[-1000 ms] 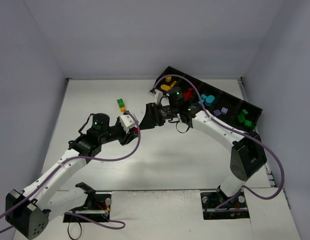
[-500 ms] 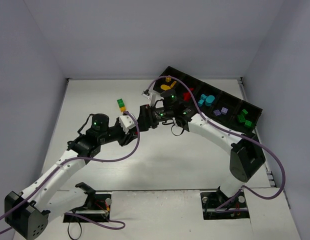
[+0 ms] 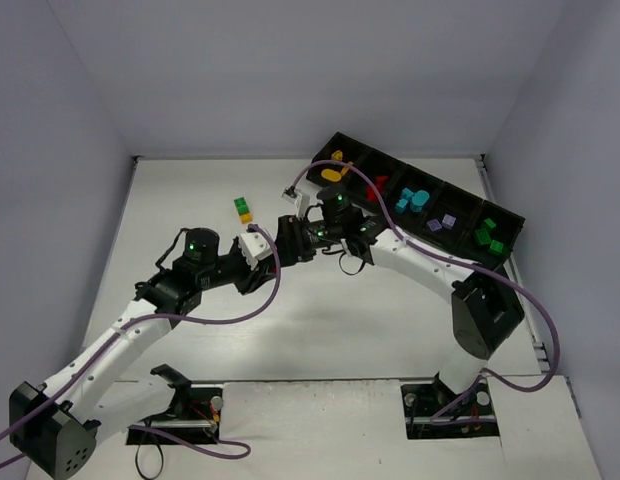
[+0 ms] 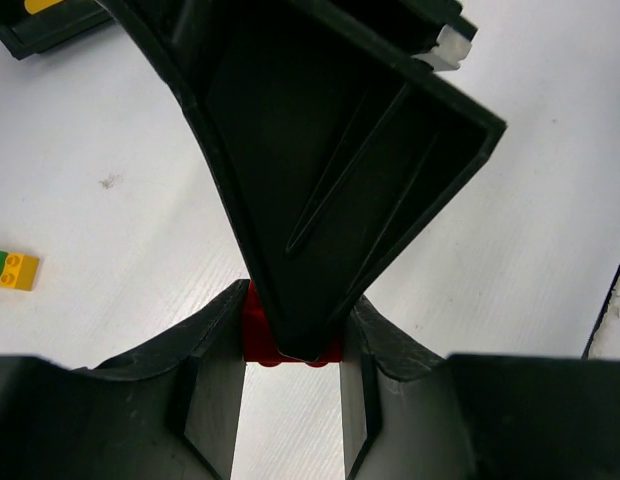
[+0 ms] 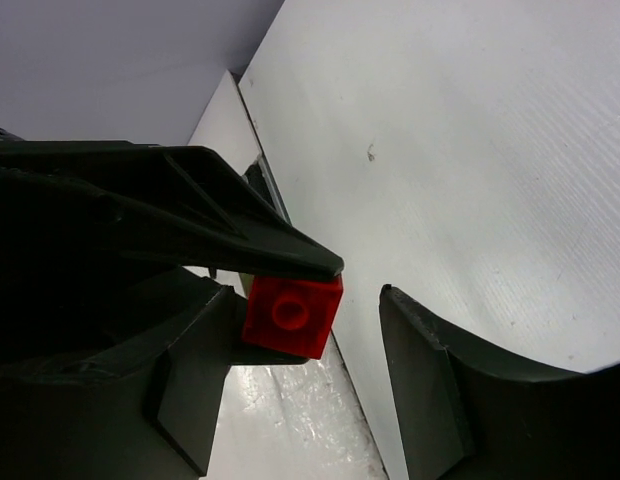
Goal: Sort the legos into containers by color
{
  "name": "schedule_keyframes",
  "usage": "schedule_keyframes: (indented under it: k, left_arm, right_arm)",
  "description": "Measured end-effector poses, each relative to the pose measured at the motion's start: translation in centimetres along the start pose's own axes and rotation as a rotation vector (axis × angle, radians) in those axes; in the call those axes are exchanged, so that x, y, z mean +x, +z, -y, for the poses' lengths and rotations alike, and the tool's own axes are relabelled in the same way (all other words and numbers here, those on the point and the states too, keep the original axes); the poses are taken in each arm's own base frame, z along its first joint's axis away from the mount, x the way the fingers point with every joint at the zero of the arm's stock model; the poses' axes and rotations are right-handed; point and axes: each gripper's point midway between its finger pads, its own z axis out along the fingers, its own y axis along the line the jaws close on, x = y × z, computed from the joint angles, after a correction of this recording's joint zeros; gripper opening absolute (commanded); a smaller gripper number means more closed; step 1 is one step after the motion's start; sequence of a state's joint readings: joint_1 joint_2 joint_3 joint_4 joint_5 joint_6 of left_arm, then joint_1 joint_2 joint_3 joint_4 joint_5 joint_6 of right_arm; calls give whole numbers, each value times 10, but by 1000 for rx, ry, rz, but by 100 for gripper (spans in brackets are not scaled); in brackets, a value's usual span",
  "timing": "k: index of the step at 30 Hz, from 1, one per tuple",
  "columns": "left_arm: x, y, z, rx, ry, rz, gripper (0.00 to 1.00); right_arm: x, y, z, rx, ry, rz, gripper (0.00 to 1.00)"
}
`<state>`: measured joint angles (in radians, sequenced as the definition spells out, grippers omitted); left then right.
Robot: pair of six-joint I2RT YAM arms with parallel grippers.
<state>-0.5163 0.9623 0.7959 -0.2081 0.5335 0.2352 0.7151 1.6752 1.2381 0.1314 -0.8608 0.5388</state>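
My left gripper (image 4: 290,335) is shut on a red lego (image 5: 292,315), held above the table. My right gripper (image 5: 310,300) has come in from the opposite side and stands open, one finger on each side of the lego. Its right-hand finger (image 5: 440,380) is still apart from the lego. In the top view both grippers meet mid-table, left gripper (image 3: 270,255) against right gripper (image 3: 290,240), and the lego is hidden there. A green-and-yellow lego stack (image 3: 243,208) lies on the table. The black containers (image 3: 510,215) hold yellow, red, teal, purple and green legos.
The containers' tray runs diagonally along the back right, close behind my right arm. The green-and-yellow stack (image 4: 12,269) lies to the left of the grippers. Purple cables loop beside both arms. Grey walls enclose the white table.
My right gripper has moved left, away from the containers, up to the left gripper's tips, and its jaws have narrowed around the red lego. The left arm has barely moved.
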Motion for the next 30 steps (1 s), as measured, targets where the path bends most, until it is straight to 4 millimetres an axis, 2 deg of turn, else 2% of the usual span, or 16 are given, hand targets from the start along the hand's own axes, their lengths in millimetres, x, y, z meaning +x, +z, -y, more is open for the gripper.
schedule_keyframes:
  k: [1, 4, 5, 7, 8, 10, 11, 12, 16, 17, 19, 23, 26, 30]
  left_arm:
    - [1, 0, 0, 1, -1, -3, 0]
    - [3, 0, -1, -5, 1, -14, 0]
    - [5, 0, 0, -4, 0, -20, 0]
    - [8, 0, -1, -7, 3, -32, 0]
    - [9, 0, -1, -9, 6, -36, 0]
    - [9, 0, -2, -12, 10, -39, 0]
    - [10, 0, -2, -13, 11, -40, 10]
    - [10, 0, -2, -16, 12, -41, 10]
    - [9, 1, -5, -26, 17, -38, 45]
    - [7, 2, -6, -32, 18, -34, 59]
    - [3, 2, -13, -67, 20, -19, 71]
    - [-3, 1, -27, -149, -18, 0, 73]
    - [-4, 0, -33, -197, -68, 6, 73]
    - [-5, -2, -41, -263, -170, 20, 74]
  right_arm:
    - [1, 1, 2, 3, 4, -3, 54]
    - [4, 4, 5, 5, 18, -14, 43]
    - [5, 5, 4, 2, 20, -18, 32]
    - [7, 6, 2, 0, 22, -22, 21]
    - [7, 7, 2, 4, 32, -23, 10]
    - [7, 7, 3, 3, 33, -26, 1]
    - [7, 7, 3, 3, 31, -26, 0]
    - [7, 7, 3, 3, 31, -26, 0]
    - [4, 7, 4, 12, 21, -24, 0]
    - [2, 6, 6, 16, 6, -20, 0]
    - [2, 5, 15, 40, -1, -24, 0]
    - [-8, -8, 49, 126, 5, 1, 0]
    - [-37, -28, 87, 222, 4, 72, 0]
    - [-89, -67, 138, 399, -58, 201, 0]
